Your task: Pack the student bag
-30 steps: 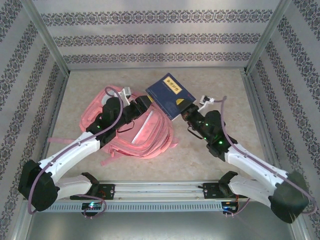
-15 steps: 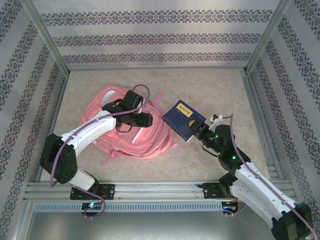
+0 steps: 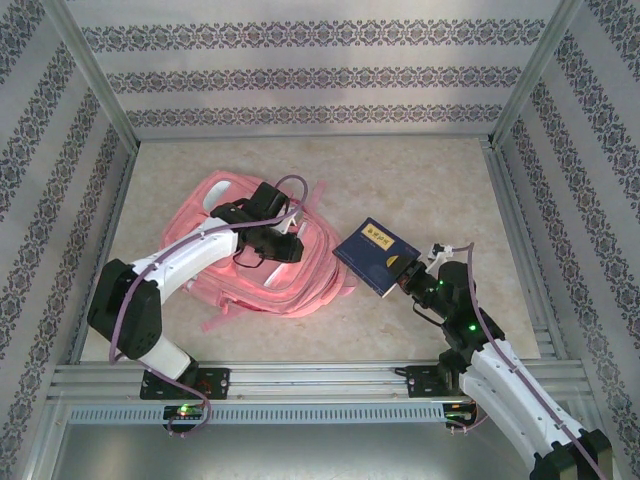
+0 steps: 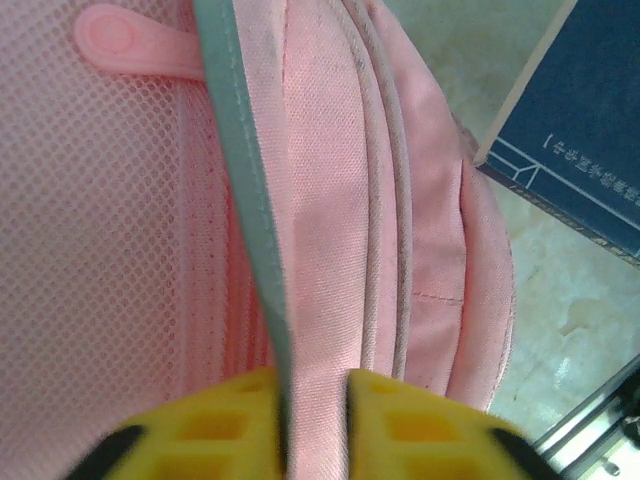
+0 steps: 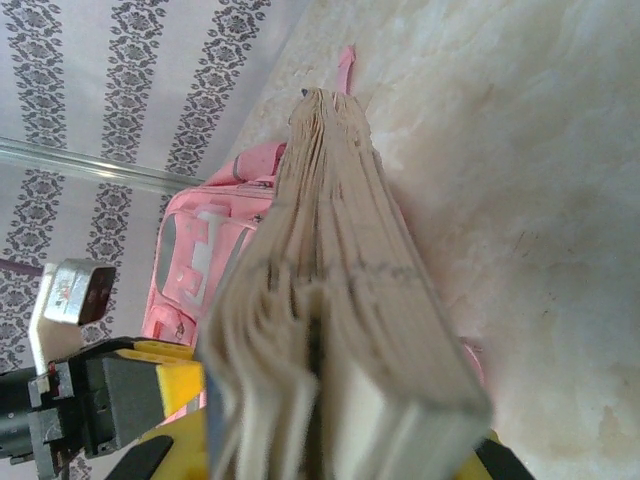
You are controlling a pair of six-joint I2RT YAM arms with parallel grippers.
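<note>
Lying on the table [image 3: 450, 180] left of centre, the student bag [image 3: 300, 285] is pinched at a fabric edge by the left gripper [image 4: 315, 385]. A blue book [image 3: 375, 255] is clamped in the right gripper [image 3: 408, 278] just beside the bag, not yet inserted; packing is judged barely begun.

A thick book [image 5: 340, 300] is seen edge-on, its cream pages slightly fanned and running away from the camera. The right tool [image 5: 335, 445] clamps its near end, with yellow fingers [image 5: 165, 410] showing on either side at the bottom edge. Behind the book, to the left, lies the pink student bag [image 5: 200, 250]; a strap [image 5: 346, 62] pokes out past the book's far end. To the right is the pale marbled surface [image 5: 530, 180]. At upper left, a patterned wall [image 5: 140, 80] rises above a metal rail [image 5: 90, 165].
</note>
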